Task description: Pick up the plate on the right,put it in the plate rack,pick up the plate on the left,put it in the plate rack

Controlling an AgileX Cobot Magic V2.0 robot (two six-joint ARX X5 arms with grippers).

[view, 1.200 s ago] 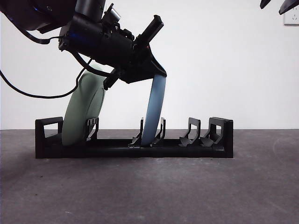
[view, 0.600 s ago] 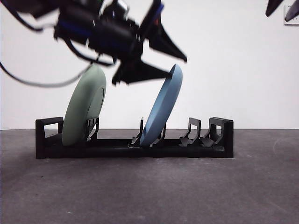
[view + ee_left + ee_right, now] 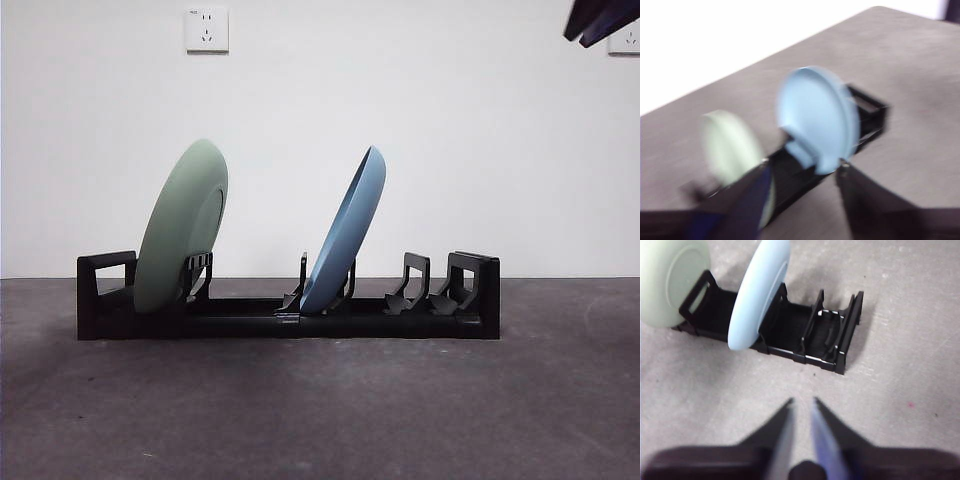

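The black plate rack [image 3: 250, 322] stands across the table. A pale green plate [image 3: 180, 230] leans in its left end slot. A blue plate [image 3: 345, 235] stands in a middle slot, tilted to the right, with nothing touching it. My left gripper [image 3: 804, 169] is open and empty, hovering away from the blue plate [image 3: 817, 117] and green plate [image 3: 730, 147]; this view is blurred. My right gripper [image 3: 802, 402] is shut and empty, held above the table in front of the rack [image 3: 840, 340]. It shows as a dark tip [image 3: 600, 20] at the front view's top corner.
The two prong pairs at the rack's right end [image 3: 440, 290] hold nothing. Dark grey tabletop [image 3: 320, 410] spreads all round. A white wall with two sockets [image 3: 206, 28] stands behind.
The left gripper opened off the blue plate and rose out of the front view. The blue plate tipped from nearly upright to leaning right in its slot.
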